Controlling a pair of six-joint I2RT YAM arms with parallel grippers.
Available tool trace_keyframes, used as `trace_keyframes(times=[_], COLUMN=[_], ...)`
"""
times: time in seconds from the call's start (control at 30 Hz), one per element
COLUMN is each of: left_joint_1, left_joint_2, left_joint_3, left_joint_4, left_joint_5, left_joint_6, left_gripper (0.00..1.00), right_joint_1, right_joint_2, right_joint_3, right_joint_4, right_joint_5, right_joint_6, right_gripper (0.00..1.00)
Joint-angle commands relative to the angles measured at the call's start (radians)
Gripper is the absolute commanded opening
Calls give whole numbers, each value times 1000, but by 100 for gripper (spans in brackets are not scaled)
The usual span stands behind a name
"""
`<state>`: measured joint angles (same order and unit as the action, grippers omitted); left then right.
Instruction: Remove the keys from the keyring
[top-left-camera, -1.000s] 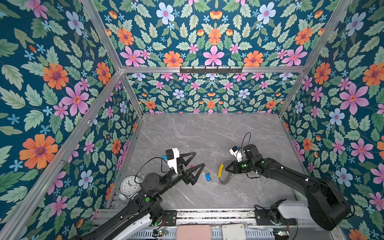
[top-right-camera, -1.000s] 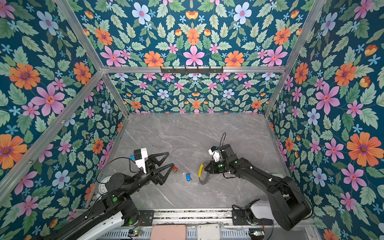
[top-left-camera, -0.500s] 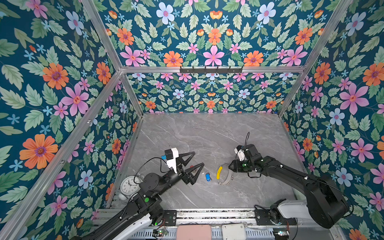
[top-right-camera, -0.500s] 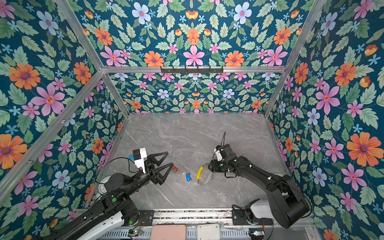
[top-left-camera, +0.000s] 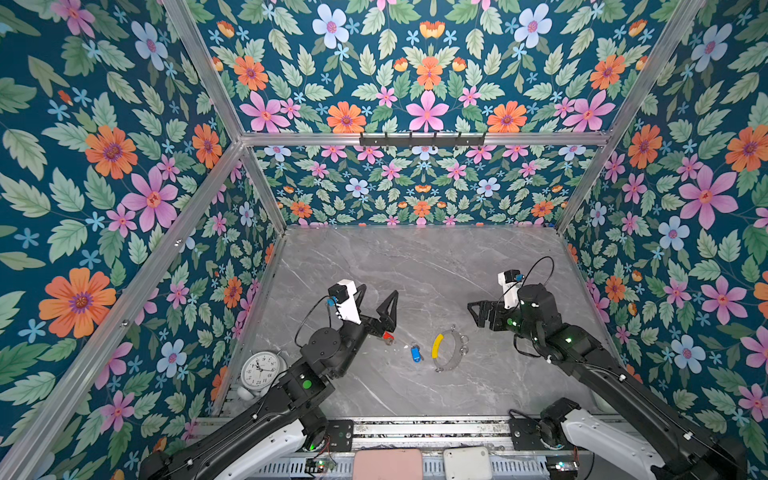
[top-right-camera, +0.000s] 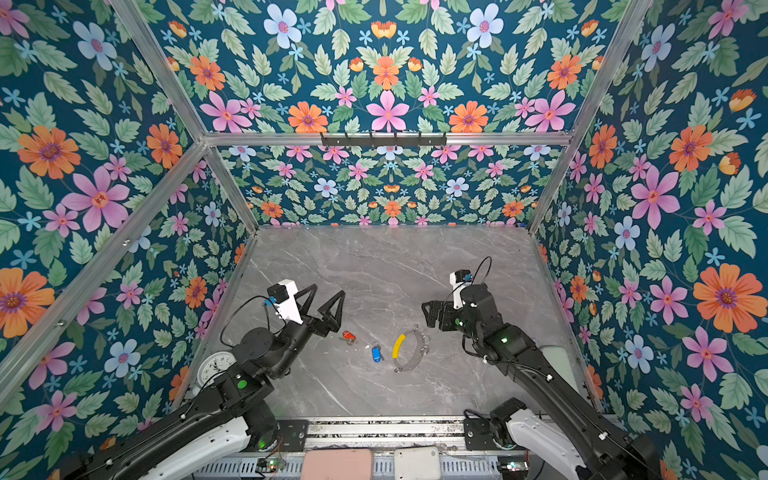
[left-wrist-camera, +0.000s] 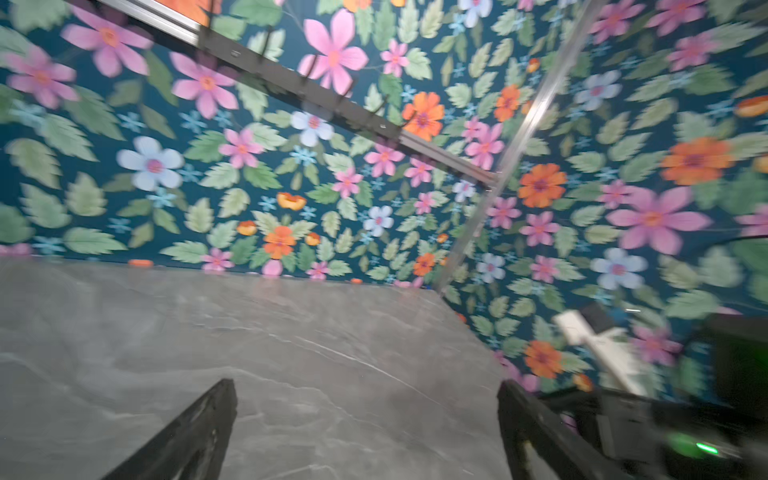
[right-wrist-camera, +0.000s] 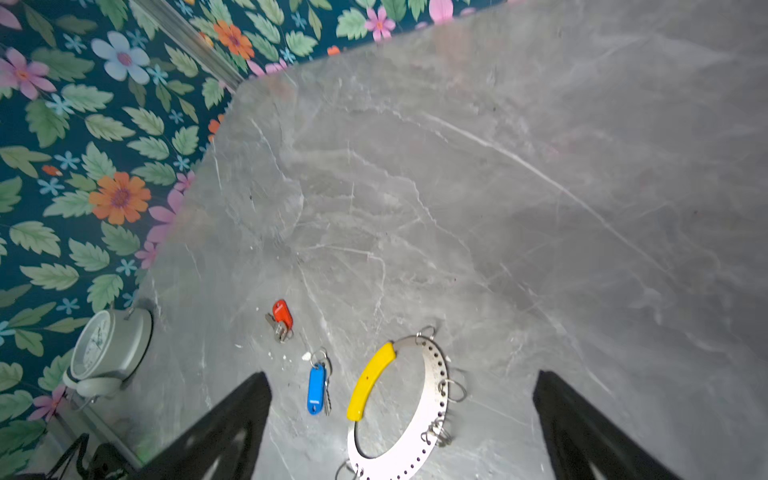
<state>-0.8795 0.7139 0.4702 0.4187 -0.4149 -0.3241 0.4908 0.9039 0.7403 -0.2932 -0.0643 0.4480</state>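
Note:
The keyring (top-left-camera: 457, 362) (top-right-camera: 415, 360) (right-wrist-camera: 434, 405), a flat grey ring with a yellow arc and several small loops, lies on the marble table. To its left lies the blue-tagged key (top-left-camera: 415, 353) (top-right-camera: 376, 353) (right-wrist-camera: 316, 388), apart from the ring. The red-tagged key (top-left-camera: 388, 336) (top-right-camera: 348, 335) (right-wrist-camera: 282, 311) rests further left, below my left gripper. My left gripper (top-left-camera: 376, 296) (top-right-camera: 327, 291) (left-wrist-camera: 365, 386) is open and empty, raised off the table. Up and right of the ring, my right gripper (top-left-camera: 476, 316) (top-right-camera: 430, 316) (right-wrist-camera: 401, 378) hangs open, holding nothing.
A white alarm clock (top-left-camera: 259, 370) (top-right-camera: 216, 365) (right-wrist-camera: 104, 349) stands at the table's near left corner against the floral wall. A black hook rail (top-left-camera: 422, 139) is mounted on the back wall. Floral walls close in the table on three sides.
My right gripper has opened and let go of the keyring, which now lies flat, and that arm has drawn back to the right. My left gripper has moved a little.

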Motion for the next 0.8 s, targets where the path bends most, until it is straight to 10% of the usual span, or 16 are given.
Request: trace_keyframes(times=[0.0,0.47,0.77], left_joint_1=[44,676,762], left_joint_2=[95,579,769], left_joint_3=[3,9,-138], left_joint_4=[184,254,651], left_joint_5=[-242,-163,8], left_joint_6=[187,280,328], left_gripper=[100,100,100], right_joint_1=[1,1,0], right_joint_2=[-7,-15,31], right_joint_3=[29,52,75], right_joint_4=[-4,-36,-47], right_joint_5=[82,293,408], right_joint_6=[-23,-29,0], right_gripper=[99,99,99])
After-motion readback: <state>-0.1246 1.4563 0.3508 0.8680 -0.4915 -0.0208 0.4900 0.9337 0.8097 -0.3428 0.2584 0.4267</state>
